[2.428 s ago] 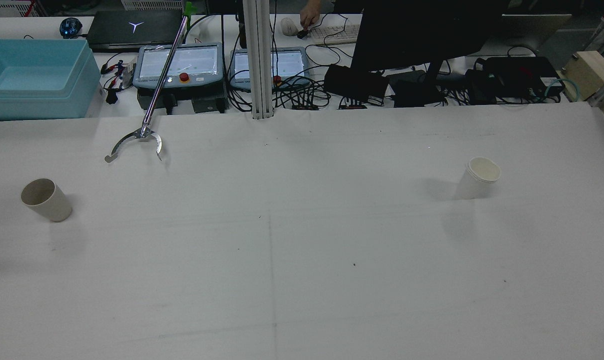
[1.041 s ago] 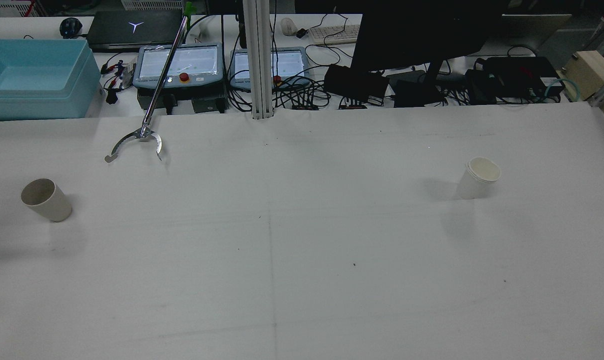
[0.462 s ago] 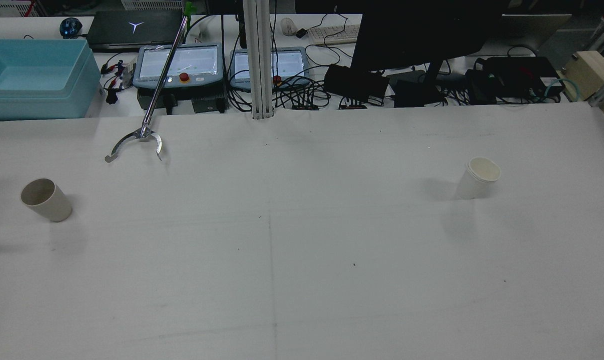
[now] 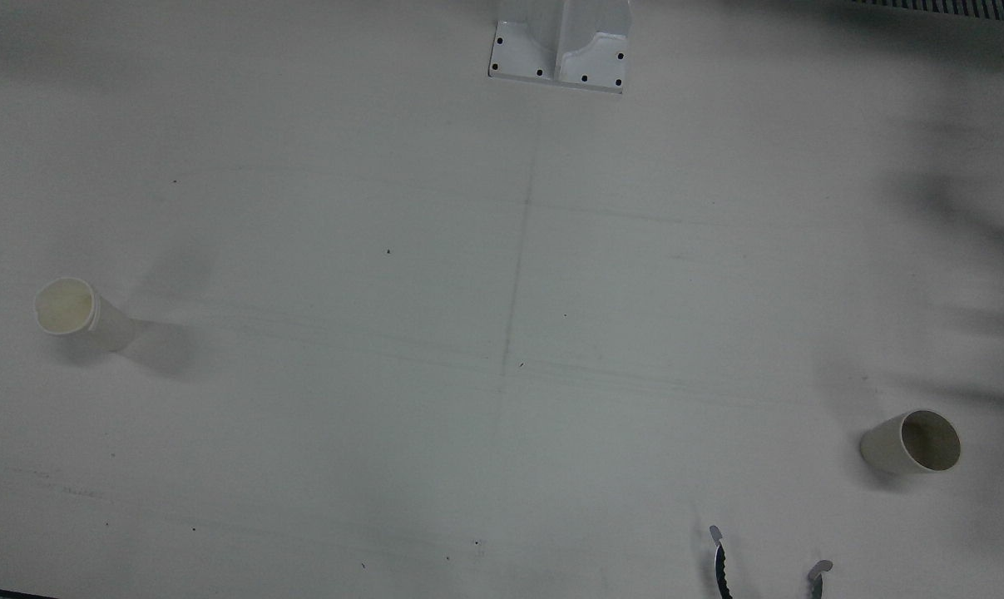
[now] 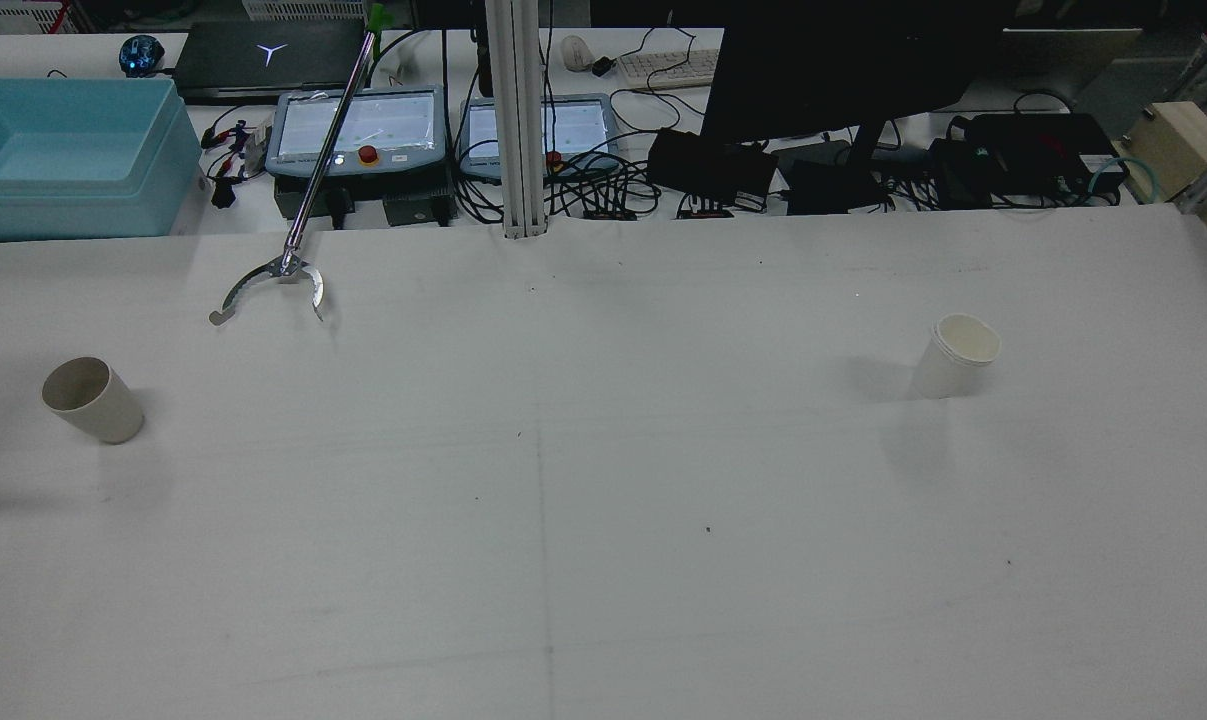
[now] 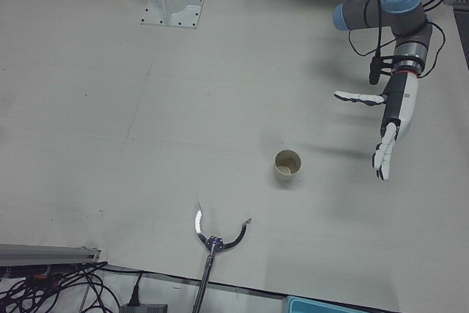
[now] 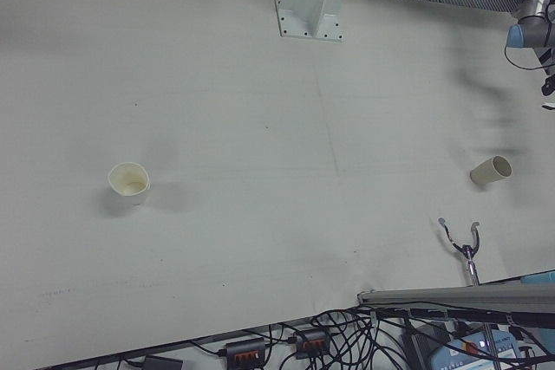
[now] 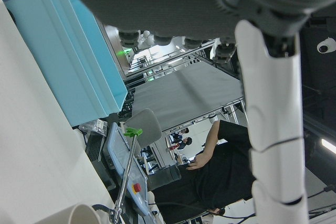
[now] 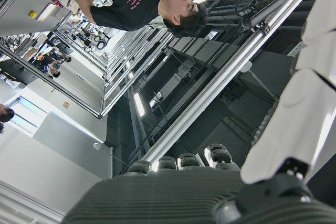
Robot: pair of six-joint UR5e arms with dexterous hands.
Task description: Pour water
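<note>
Left robot hand [image 6: 387, 126] hangs high with fingers spread wide and nothing in it, off to one side of the grey cup [image 6: 287, 166] and well clear of the table [image 6: 146, 108]. Right robot hand [image 9: 294, 145] shows only as pale finger segments in its own camera, aimed up at the ceiling lights, so whether it is spread or curled cannot be told; no table view catches it. Big white table, almost bare: the grey cup stands upright on the left arm's half, and the white paper cup [image 5: 955, 356] stands upright far off on the right arm's half, the two well apart. By my reading the reach has barely begun. To do it well, the left robot hand should drop beside the grey cup, palm facing its wall, and wrap it mid-height rather than at the rim, since a light cup tips or crushes easily. A reacher tool [image 5: 281, 278] lies near the operators' edge, its claw not far from the grey cup, so keep the approach on the side away from it.
</note>
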